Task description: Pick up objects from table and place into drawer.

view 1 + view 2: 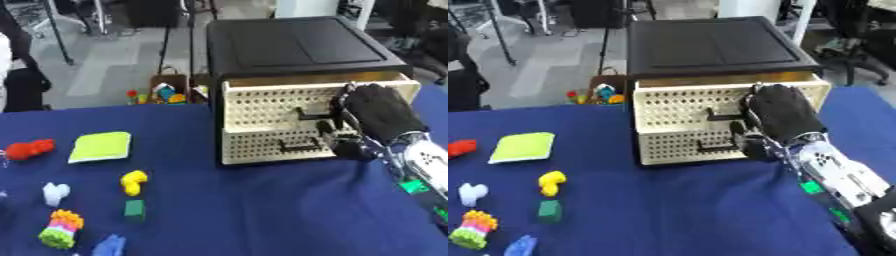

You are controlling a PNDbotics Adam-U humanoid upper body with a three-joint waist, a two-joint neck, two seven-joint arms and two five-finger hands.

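On the blue-covered bench [262, 210], the loose objects all lie at the left, well apart from the drawer unit. Farthest left is a red toy [30, 149], with a flat yellow-green pad [101, 146] just to its right. Nearer the front edge lie a small white piece [55, 193], a multicoloured brick stack [60, 228] in yellow, pink and green, and a blue block [109, 246] at the bottom edge. A yellow curved piece [134, 182] sits above a small green cube [134, 209], the two near each other but apart. Right of the middle stands a black-topped drawer unit [710, 47] with cream perforated drawer fronts; its upper drawer [702, 102] is pulled out slightly. The right hand [776, 117], in black, comes in from the lower right and lies against the drawer fronts, its fingers curled at the dark handle [724, 116] of the upper drawer. The left hand does not show in either view.
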